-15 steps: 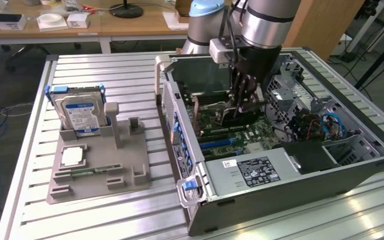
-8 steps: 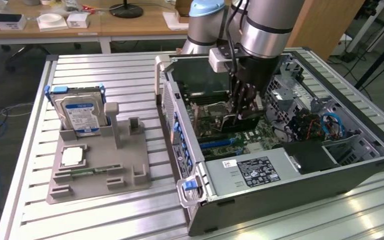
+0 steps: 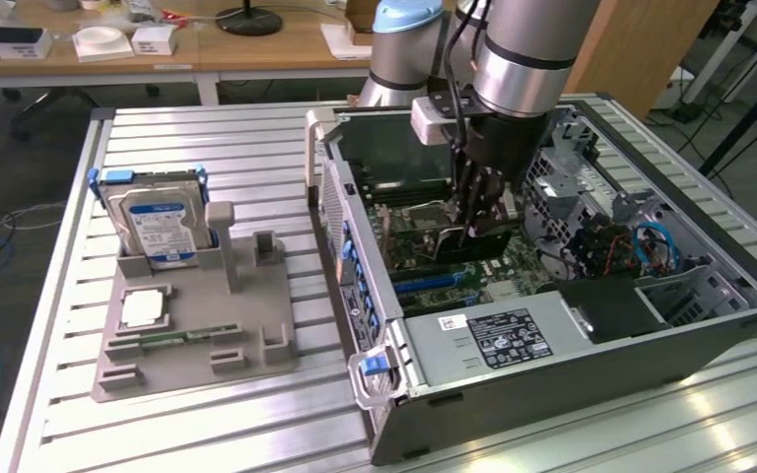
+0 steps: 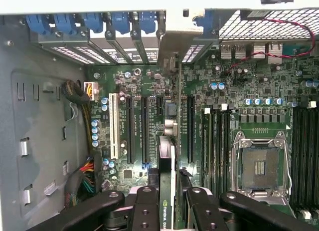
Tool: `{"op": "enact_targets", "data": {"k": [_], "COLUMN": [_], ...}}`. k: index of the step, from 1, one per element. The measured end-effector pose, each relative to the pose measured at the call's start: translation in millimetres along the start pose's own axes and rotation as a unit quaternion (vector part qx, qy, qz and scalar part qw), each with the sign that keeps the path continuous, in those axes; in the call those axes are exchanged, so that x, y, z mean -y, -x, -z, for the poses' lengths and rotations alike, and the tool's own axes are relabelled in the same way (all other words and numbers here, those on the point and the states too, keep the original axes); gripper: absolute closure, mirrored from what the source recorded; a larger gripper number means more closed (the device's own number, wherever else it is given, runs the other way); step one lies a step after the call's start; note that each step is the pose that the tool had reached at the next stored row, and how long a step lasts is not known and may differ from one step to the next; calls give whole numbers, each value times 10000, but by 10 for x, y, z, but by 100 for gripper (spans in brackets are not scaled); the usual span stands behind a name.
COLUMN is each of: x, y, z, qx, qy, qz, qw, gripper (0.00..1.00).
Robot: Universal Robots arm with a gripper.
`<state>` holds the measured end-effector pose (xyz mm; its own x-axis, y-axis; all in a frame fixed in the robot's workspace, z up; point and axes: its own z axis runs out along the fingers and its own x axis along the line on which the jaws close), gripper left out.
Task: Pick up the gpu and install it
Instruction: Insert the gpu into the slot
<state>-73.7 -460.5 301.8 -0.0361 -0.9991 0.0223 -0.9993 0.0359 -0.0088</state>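
Note:
The gpu [image 4: 167, 156] stands edge-on between my fingers [image 4: 146, 208], a thin dark card with a printed label near the grip. My gripper [image 4: 169, 203] is shut on it above the motherboard, over the row of black expansion slots [image 4: 191, 126]. The card's far end reaches toward the blue-latched bracket openings [image 4: 172, 59] at the case's rear wall. In the exterior view my gripper [image 3: 480, 225] hangs inside the open computer case [image 3: 589, 360] with the dark card [image 3: 464, 244] held low over the green board.
At the exterior view's left, a grey holder [image 3: 194, 345] carries a hard drive [image 3: 155, 225], a memory stick [image 3: 174, 338] and a square chip [image 3: 142, 307]. The power supply [image 3: 511, 340] and cables [image 3: 649, 246] fill part of the case. The CPU socket [image 4: 259, 166] lies beside the slots.

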Motion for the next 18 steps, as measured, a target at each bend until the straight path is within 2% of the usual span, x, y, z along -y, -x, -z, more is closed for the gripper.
{"op": "enact_targets", "data": {"k": [10,12,18], "x": [0,-2,-1], "y": [1,37,43], "z": [-1,-8,-49], "qx": [0,1,8], "qy": [0,0,-1], "qz": [0,-1,1], "qw": [10000,10000,10000], "gripper": [74,74,74]}}
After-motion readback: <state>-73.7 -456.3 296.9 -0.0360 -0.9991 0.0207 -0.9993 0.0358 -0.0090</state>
